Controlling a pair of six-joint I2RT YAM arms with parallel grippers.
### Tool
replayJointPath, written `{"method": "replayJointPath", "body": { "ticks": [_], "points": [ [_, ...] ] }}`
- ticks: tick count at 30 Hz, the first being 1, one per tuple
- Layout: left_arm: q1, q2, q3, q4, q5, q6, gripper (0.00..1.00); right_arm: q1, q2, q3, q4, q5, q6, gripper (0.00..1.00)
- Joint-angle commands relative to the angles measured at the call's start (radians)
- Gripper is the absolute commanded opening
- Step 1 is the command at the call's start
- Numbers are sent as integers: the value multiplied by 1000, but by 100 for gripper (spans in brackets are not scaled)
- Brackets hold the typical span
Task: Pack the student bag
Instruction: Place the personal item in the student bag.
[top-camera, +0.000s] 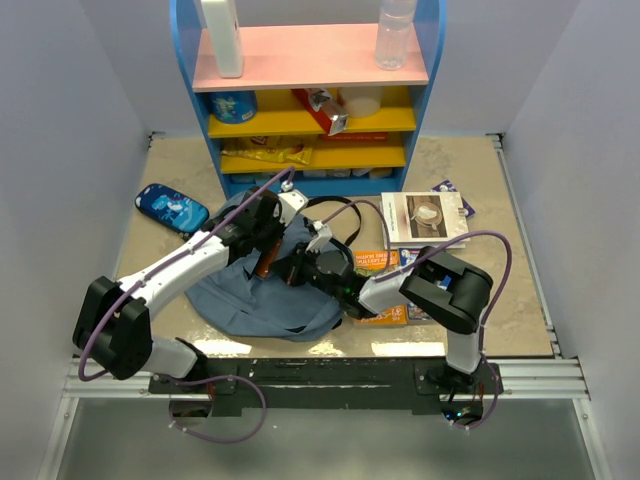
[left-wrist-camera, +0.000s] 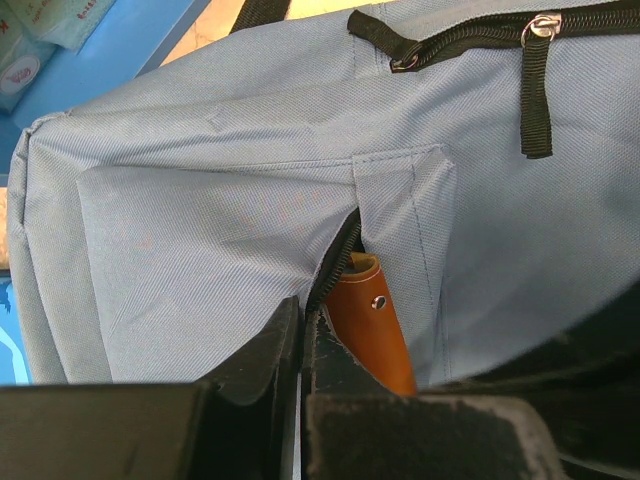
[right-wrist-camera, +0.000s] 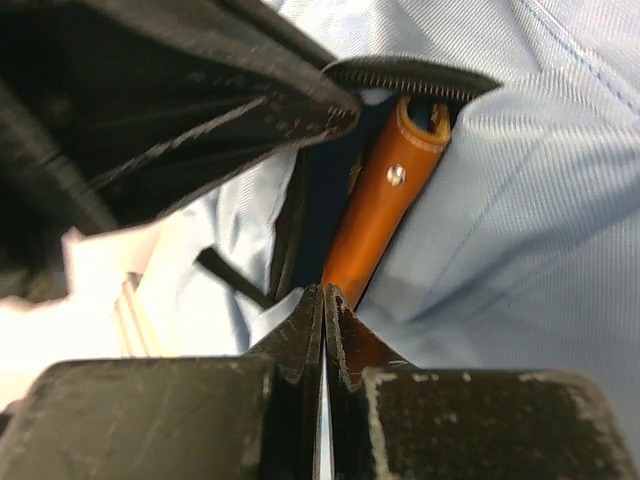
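The table (top-camera: 500, 200) carries a shelf unit (top-camera: 300, 65) at its far edge. The student bag (top-camera: 240, 300) lies flat on the table in front of the shelf unit, left of centre, with both arms reaching over it. Books (top-camera: 425, 215) lie to its right and a blue pouch (top-camera: 170, 208) lies to its left, apart from it.

A brown leather case (right-wrist-camera: 375, 210) stands partway inside an open zip pocket of the bag, with its upper end exposed.

The left gripper (left-wrist-camera: 302, 320) has its fingers pressed together and appears to pinch the pocket's edge. The right gripper (right-wrist-camera: 323, 305) is also pressed together at the lower end of the case; what it pinches cannot be determined.

Hazards:
- If the left gripper loses the edge, the slack fabric is likely to close the opening and block the case.
- If the case is pushed at an angle, it may catch on the zipper teeth or slide out.
- Pulling on the fabric may drag the whole bag across the table.
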Motion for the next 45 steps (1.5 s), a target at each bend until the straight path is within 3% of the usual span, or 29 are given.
{"method": "replayJointPath", "body": {
  "ticks": [1, 12, 21, 31, 38, 45],
  "points": [
    [-6, -15, 59, 42, -3, -19, 0, 2, 43, 105, -61, 56, -60, 0],
    [-6, -23, 78, 25, 18, -26, 0, -57, 170, 280, -178, 18, -112, 0],
    [-6, 1, 53, 45, 0, -12, 0, -60, -69, 56, -162, 27, -164, 0],
    [-6, -5, 73, 28, 9, -27, 0, -57, 87, 176, -257, 7, -144, 0],
    [-6, 9, 68, 28, 41, -30, 0, -59, 147, 271, -175, -25, -133, 0],
    [-6, 14, 16, 77, 49, -19, 0, -59, -54, 23, -106, 29, -100, 0]
  ]
}}
